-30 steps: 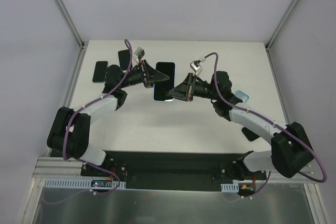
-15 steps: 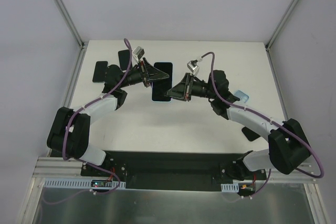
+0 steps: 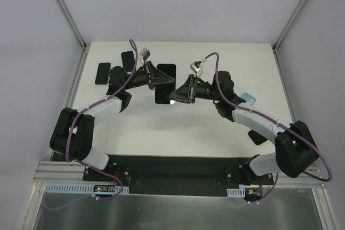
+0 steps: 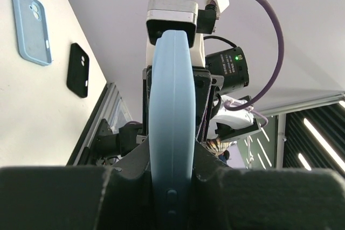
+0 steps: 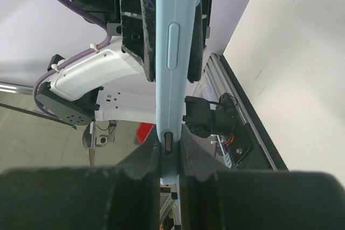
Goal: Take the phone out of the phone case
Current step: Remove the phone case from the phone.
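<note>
The black-screened phone, seated in its light-blue soft plastic case, hangs in the air over the far middle of the white table. The left gripper is clamped on its left edge and the right gripper pinches its near right edge. The risk, as I judge it, is that both grips squeeze case and phone together, so pulling may only flex the case or slip a hold and drop it. Compared with a second ago, the right gripper and phone have drifted slightly left.
</note>
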### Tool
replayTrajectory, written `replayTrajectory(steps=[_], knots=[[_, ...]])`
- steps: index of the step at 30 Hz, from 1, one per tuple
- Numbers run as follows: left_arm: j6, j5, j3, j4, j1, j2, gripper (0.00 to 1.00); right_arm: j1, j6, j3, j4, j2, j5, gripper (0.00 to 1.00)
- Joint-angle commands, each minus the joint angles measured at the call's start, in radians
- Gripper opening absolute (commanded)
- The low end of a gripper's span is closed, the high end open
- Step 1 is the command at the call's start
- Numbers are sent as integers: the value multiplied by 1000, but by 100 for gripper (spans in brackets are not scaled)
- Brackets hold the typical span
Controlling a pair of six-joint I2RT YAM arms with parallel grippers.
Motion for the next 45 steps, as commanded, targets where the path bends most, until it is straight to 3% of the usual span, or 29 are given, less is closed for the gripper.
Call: replayTrajectory(steps=[1,2,5,13,21,36,45], knots=[[-26,-3,28,101,-18,-18,0,15,-77,64,-25,-10,-17,13],[-27,-5,27,101,-17,-19,0,14,-99,69,-64,-19,-10,44],[-38,-11,21,113,-12,-27,0,12,-208,78,-249,-82,50,80],[-44,-29,21,113,-1,-32,0,51,-371,79,-688,-322,410,76],[-36,-40,26,99,-1,-32,0,146,-426,181,-855,-334,599,70],[-27,-40,31,81,-1,-53,0,175,-421,257,-971,-238,724,59],[-15,-37,26,65,2,-53,0,177,-401,193,-782,-352,652,62]])
